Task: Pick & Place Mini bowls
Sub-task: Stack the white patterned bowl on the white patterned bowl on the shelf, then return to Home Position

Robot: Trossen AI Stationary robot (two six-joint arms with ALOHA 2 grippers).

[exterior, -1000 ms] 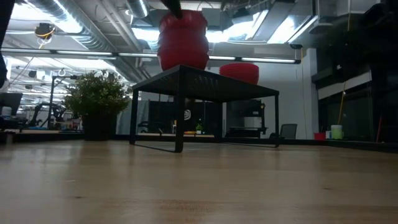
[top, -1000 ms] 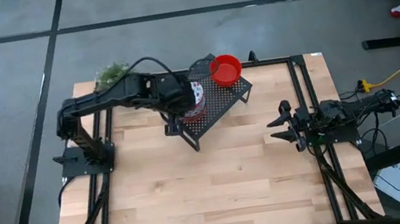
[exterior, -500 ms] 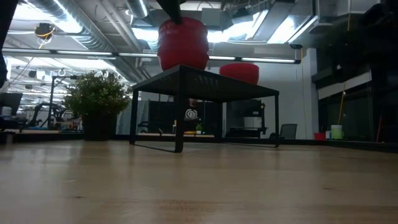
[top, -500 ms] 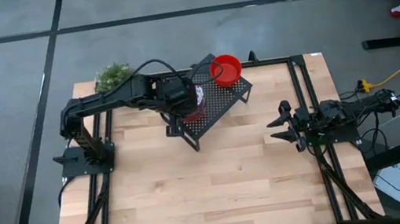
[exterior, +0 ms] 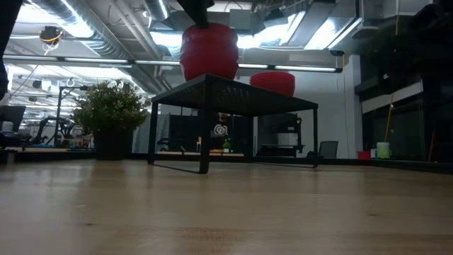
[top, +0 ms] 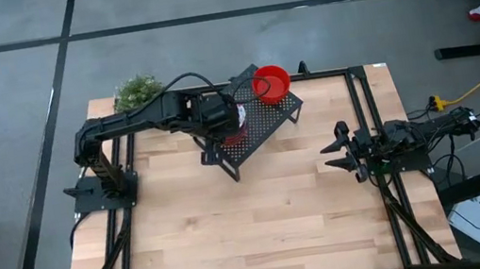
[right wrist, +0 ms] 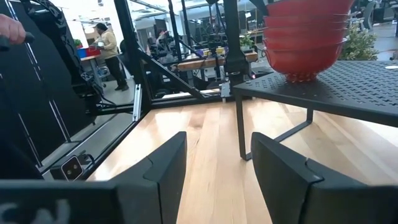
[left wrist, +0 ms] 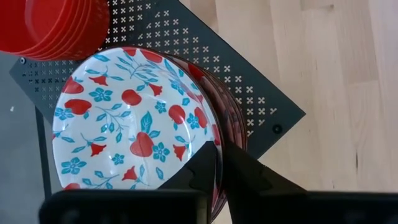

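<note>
A stack of mini bowls (top: pixel 236 136) stands on the black mesh rack (top: pixel 264 123). Its top bowl (left wrist: pixel 134 121) is white with red and blue flowers. A second stack of plain red bowls (top: pixel 271 83) stands at the rack's far corner. My left gripper (left wrist: pixel 217 152) is over the first stack, shut on the top bowl's rim. In the low view the stack (exterior: pixel 209 51) shows red on the rack, with a dark finger (exterior: pixel 198 8) coming down onto it. My right gripper (top: pixel 327 157) waits open at the table's right side. My left gripper pinches the rim (left wrist: pixel 219 132) of the top floral bowl, on the side nearest the arm. One finger (left wrist: pixel 198 171) is inside the bowl and the other (left wrist: pixel 252 177) outside. The fingers come from above, pointing down. The bowl sits level, nested on the stack.
A small green potted plant (top: pixel 133 90) stands at the table's far left corner, behind the left arm. The rack (right wrist: pixel 348 87) stands on thin legs with open space beneath it. Bare wood lies between the rack and the near edge. People show in the room beyond.
My left gripper has come down a little over the stack. In the low view the top of the stack stands lower than a second ago. The right arm has kept still.
</note>
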